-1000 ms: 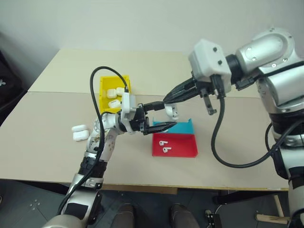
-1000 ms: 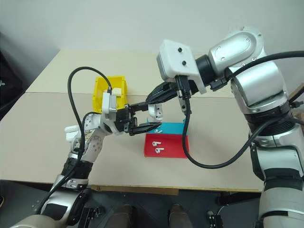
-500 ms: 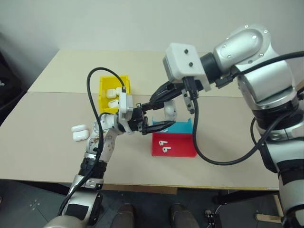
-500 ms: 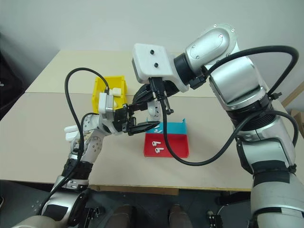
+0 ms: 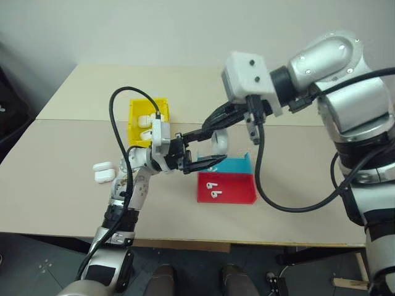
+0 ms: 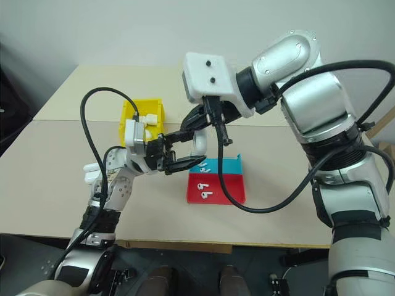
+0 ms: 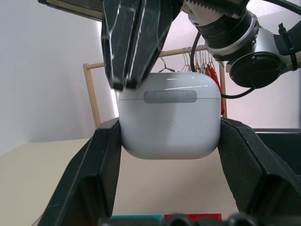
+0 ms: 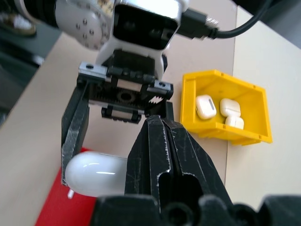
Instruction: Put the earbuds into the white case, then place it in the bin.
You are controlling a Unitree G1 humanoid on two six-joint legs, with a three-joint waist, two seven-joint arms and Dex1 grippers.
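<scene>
Beige table (image 5: 68, 185): yellow bin (image 5: 137, 121), red-blue tray (image 5: 231, 187), several cases (image 5: 102, 172).

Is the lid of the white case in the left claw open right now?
No. In the left wrist view the white case sits clamped between the left claw's fingers with its lid shut flush along the seam.

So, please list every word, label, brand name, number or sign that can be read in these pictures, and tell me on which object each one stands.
None: no readable text on anything here.
The white case, held in the left gripper, is plain, with no print.
The bin, the red-and-blue tray and the right gripper carry no readable label.
</scene>
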